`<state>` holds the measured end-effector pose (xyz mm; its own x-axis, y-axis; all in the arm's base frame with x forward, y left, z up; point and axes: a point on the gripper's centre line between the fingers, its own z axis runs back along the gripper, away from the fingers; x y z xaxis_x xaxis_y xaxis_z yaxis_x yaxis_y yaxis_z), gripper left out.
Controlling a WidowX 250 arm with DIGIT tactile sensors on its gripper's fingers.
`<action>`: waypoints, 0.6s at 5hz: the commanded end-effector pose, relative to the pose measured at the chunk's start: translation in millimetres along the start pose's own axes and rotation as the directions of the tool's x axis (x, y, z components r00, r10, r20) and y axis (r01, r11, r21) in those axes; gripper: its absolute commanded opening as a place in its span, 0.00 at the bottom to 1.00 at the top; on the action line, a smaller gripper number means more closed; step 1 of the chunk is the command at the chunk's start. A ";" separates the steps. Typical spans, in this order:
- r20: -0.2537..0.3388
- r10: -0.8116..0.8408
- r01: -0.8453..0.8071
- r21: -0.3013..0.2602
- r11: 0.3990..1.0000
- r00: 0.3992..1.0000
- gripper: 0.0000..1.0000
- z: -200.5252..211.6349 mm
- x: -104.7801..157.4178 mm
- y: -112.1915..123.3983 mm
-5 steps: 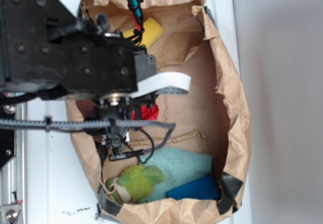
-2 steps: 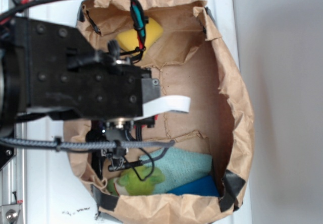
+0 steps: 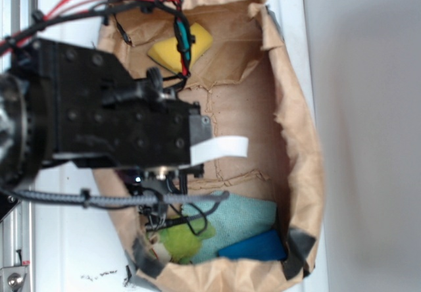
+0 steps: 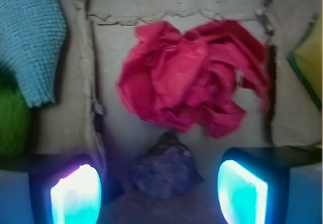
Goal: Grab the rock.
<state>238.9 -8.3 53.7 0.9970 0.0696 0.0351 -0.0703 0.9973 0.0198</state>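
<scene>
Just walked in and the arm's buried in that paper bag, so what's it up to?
The robot arm is reaching into the paper bag for a small grey rock. In the wrist view the gripper is open, its two fingers on either side of the rock, not closed on it. A red crumpled wad lies just beyond the rock, a blue cloth off to one side.

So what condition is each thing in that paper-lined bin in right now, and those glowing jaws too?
Small rough grey-brown rock: lying loose between the jaws, not gripped.
Gripper: jaws open, either side of the rock.
Red crumpled wad: scrunched, just beyond the rock.
Light blue knitted cloth: lying flat.
Fuzzy green plush toy: partly hidden by cables.
Brown paper liner: torn, crumpled.
</scene>
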 end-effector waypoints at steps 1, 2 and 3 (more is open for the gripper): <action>0.036 -0.005 0.005 0.000 1.000 0.999 1.00 -13.1 4.2 -13.5; 0.025 -0.003 0.002 0.007 1.000 1.000 1.00 -23.8 11.6 -14.9; 0.051 -0.015 0.011 0.077 0.997 0.999 1.00 -32.0 14.2 -11.1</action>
<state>250.1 -15.5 21.6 0.9962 0.0644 0.0589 -0.0700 0.9927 0.0986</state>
